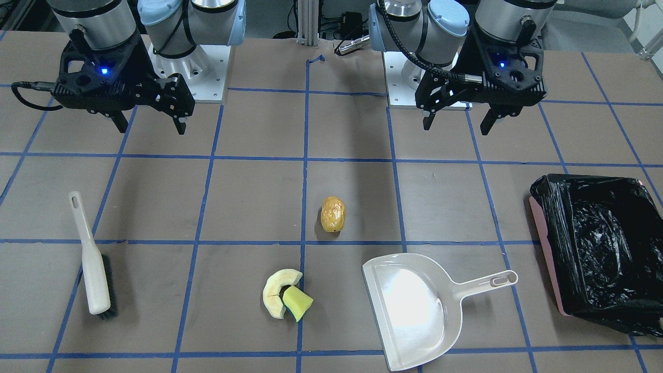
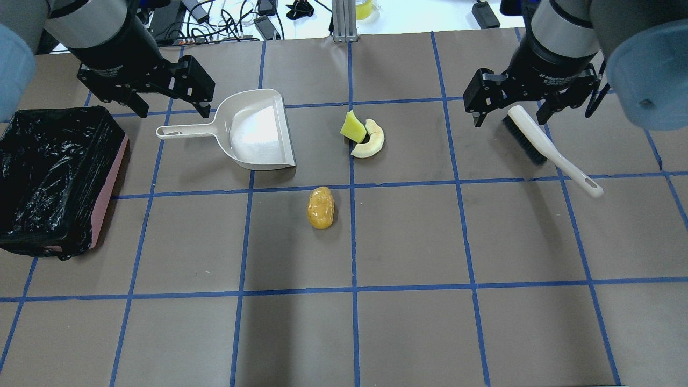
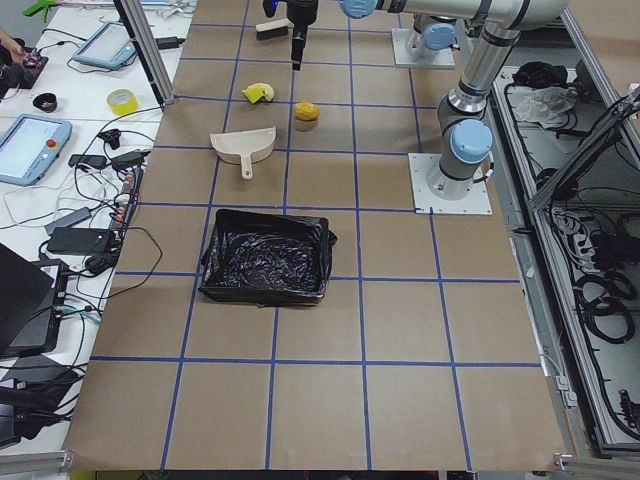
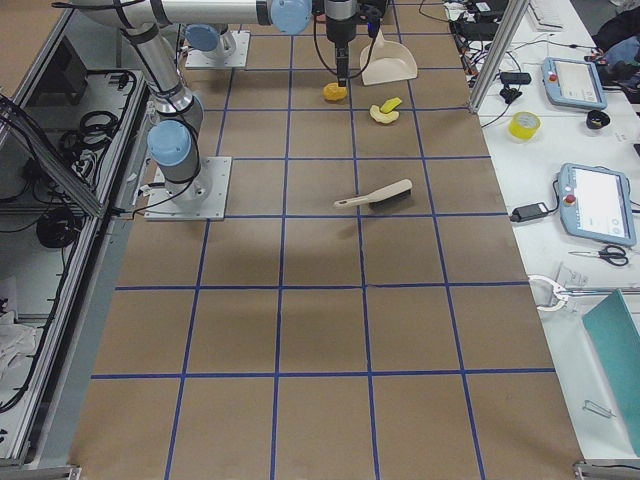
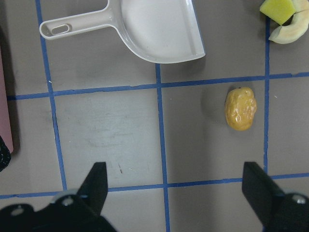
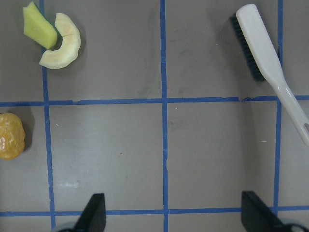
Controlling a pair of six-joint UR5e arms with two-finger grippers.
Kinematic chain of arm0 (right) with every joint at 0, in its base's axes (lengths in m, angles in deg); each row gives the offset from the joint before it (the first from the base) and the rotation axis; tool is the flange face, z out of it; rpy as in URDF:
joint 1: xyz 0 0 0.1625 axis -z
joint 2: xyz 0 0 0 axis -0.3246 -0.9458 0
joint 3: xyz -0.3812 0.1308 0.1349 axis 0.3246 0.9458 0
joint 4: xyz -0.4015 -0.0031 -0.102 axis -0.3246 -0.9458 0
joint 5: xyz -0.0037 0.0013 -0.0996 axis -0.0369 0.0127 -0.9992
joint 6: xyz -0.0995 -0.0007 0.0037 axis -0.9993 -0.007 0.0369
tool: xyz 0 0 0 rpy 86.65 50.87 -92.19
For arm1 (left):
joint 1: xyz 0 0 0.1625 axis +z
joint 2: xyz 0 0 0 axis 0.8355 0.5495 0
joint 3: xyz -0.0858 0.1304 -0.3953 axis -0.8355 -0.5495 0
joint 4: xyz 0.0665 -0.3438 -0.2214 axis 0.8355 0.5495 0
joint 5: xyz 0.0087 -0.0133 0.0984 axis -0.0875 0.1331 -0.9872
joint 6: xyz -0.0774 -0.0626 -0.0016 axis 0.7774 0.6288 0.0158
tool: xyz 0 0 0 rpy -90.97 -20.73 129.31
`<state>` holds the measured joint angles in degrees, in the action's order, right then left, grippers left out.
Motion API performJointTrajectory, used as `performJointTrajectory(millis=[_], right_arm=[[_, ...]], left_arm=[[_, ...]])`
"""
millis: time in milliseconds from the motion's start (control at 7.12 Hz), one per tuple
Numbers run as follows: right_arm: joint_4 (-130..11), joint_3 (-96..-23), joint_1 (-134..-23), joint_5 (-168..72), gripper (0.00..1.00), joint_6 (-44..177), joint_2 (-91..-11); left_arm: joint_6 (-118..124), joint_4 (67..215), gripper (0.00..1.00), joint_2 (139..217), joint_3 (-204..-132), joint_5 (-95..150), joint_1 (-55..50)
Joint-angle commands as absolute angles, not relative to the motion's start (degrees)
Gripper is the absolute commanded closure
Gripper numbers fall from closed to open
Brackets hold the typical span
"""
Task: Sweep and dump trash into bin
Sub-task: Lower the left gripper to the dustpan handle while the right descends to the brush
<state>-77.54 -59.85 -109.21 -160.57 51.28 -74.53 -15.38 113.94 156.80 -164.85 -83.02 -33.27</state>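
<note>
**STATUS: 0 OF 3 PCS BINNED, TOOLS NOT PICKED UP**

L gripper (image 2: 173, 107) and R gripper (image 2: 508, 114): both spread wide, empty, hovering. Dustpan (image 2: 258, 131) lies well below L, brush (image 2: 537, 141) below R. Trash is mid-table, well apart from bin (image 2: 110, 183): lump (image 2: 320, 207), slice (image 2: 373, 141), wedge (image 2: 352, 128). You have all steps left: grasp, sweep, dump.

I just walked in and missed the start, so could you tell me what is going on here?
Nothing is picked up yet. The left gripper hangs open near the dustpan, the right gripper open near the brush; both tools lie on the table. The orange lump lies alone, while the green wedge touches the pale slice. The bin at the robot's left shows no trash inside.
</note>
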Motion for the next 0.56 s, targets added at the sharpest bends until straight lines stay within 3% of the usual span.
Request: performJointTrajectory(millis=[0, 421], right_arm=[[-77.1, -59.9, -109.2, -160.8, 0.00, 51.1, -74.5], [-76.8, -60.0, -108.7, -161.3, 0.00, 49.8, -74.2]], left_arm=[[-15.4, 114.1, 0.00, 157.0, -164.9, -83.0, -33.2], [-38.1, 111.3, 0.00, 161.2, -164.8, -82.8, -27.8]])
